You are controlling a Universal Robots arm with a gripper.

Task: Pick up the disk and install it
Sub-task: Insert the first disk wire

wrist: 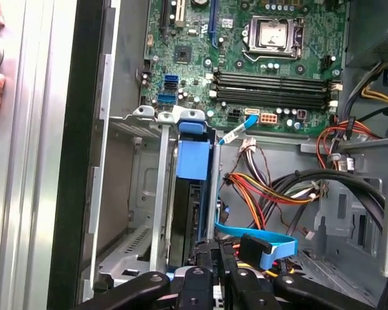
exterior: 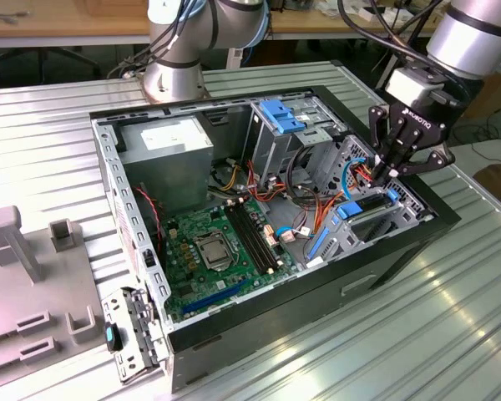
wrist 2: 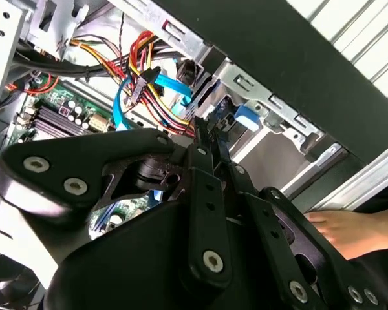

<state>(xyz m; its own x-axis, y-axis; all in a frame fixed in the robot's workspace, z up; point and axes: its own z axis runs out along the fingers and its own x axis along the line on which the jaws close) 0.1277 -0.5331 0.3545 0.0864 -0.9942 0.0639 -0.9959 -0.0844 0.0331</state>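
One disk (exterior: 369,206) is what this job turns on. In the exterior view it stands on edge in the drive cage just beneath my gripper (exterior: 384,173), at a corner of the open computer case (exterior: 117,184). I judge it stands that way because the cage's rails take the blue carrier only edge-on. My wrist is pitched steeply down, and the fingers are drawn together to a narrow point over the cage.

In the second wrist view my fingertips (wrist 2: 204,139) are nearly closed, most likely on something thin, and the carrier's blue shows just past them. Nearly closed tips suit a slot this tight, I think, with bundled wires close alongside. A person's hand (wrist 2: 346,232) rests on the table beyond the case wall, well clear of me.

In the first wrist view the disk runs straight ahead of my fingertips between two metal rails, its blue tab at the far end. Whether it is fully seated I cannot tell. A flat blue cable (wrist: 246,231) lies just beside my fingers, apart from the disk.
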